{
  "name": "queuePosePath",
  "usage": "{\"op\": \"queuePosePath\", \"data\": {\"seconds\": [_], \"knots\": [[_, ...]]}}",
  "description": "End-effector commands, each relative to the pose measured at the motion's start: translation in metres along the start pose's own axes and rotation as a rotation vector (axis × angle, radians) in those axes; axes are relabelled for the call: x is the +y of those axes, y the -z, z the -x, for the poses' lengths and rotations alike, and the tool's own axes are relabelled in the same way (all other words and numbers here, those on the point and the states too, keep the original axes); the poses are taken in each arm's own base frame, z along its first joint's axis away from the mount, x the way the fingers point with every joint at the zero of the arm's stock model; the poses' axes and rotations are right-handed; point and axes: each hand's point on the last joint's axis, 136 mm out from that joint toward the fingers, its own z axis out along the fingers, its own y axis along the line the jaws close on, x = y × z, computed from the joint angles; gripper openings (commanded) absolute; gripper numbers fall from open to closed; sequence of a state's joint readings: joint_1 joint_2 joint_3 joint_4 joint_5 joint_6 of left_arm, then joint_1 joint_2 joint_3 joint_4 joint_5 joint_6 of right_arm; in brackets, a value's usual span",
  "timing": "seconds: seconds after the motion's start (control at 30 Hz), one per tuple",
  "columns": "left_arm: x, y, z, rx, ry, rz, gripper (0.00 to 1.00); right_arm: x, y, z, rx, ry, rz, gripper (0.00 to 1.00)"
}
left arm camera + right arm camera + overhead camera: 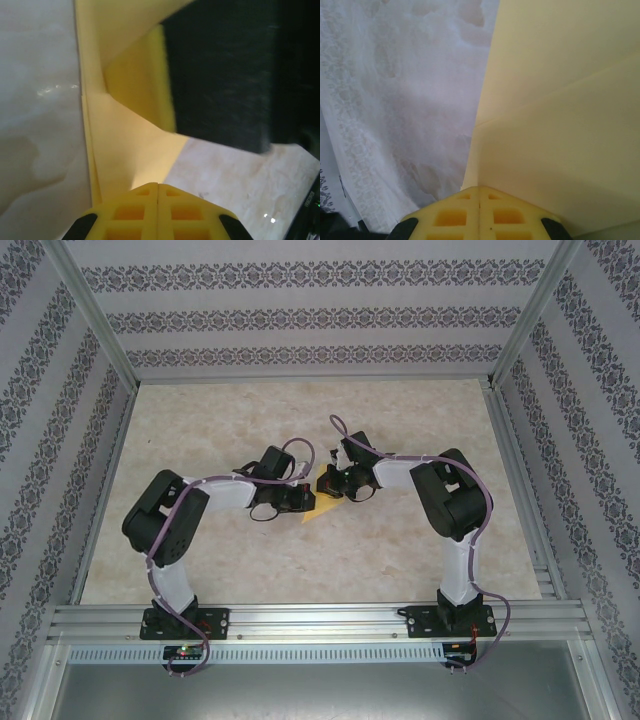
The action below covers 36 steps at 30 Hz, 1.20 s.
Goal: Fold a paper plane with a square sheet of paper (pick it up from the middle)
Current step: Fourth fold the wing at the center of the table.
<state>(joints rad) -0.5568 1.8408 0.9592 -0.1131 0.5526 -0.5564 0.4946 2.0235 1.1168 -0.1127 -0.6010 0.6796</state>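
Observation:
The yellow sheet of paper (318, 505) is folded into a pointed triangle at the middle of the table, between the two grippers. My left gripper (303, 498) meets it from the left. In the left wrist view its yellow jaws (158, 184) are pressed together, with the creased paper (125, 140) running out from their tips. My right gripper (338, 483) comes in from the right and appears there as a dark block (220, 75) against the paper. In the right wrist view its jaws (479, 188) are shut at the paper's (560, 125) edge, a fold line crossing the sheet.
The beige marbled tabletop (400, 560) lies bare around the paper. Aluminium frame rails (300, 620) run along the near edge, and patterned walls (300, 350) close in the back and sides.

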Motion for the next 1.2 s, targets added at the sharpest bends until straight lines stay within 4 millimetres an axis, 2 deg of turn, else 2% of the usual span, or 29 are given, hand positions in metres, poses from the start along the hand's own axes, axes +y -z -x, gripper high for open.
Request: {"op": "queuePosePath", "data": {"seconds": [0.0,0.2,0.4,0.63,0.8,0.9,1.07,1.17], "knots": [[-0.004,-0.005,0.018,-0.036,0.000,-0.024,0.03,-0.073,-0.016,-0.031,0.074,-0.111,-0.217,0.00],[0.009,-0.016,0.015,-0.018,0.004,0.004,0.02,-0.073,-0.017,-0.032,0.076,-0.116,-0.219,0.00],[0.027,-0.015,-0.018,0.064,0.014,0.045,0.02,-0.077,-0.018,-0.035,0.086,-0.126,-0.231,0.00],[0.039,0.003,-0.063,0.166,0.031,0.089,0.02,-0.082,-0.018,-0.037,0.092,-0.131,-0.249,0.00],[0.040,0.016,-0.076,0.160,0.037,0.105,0.02,-0.083,-0.019,-0.037,0.090,-0.134,-0.255,0.00],[0.032,0.022,-0.068,0.123,0.027,0.092,0.01,-0.082,-0.019,-0.037,0.091,-0.134,-0.253,0.00],[0.005,0.037,-0.024,-0.065,-0.005,0.040,0.00,-0.078,-0.020,-0.036,0.085,-0.131,-0.243,0.00],[-0.009,0.035,-0.005,-0.130,0.001,-0.014,0.00,-0.077,-0.021,-0.035,0.081,-0.134,-0.238,0.00]]}}
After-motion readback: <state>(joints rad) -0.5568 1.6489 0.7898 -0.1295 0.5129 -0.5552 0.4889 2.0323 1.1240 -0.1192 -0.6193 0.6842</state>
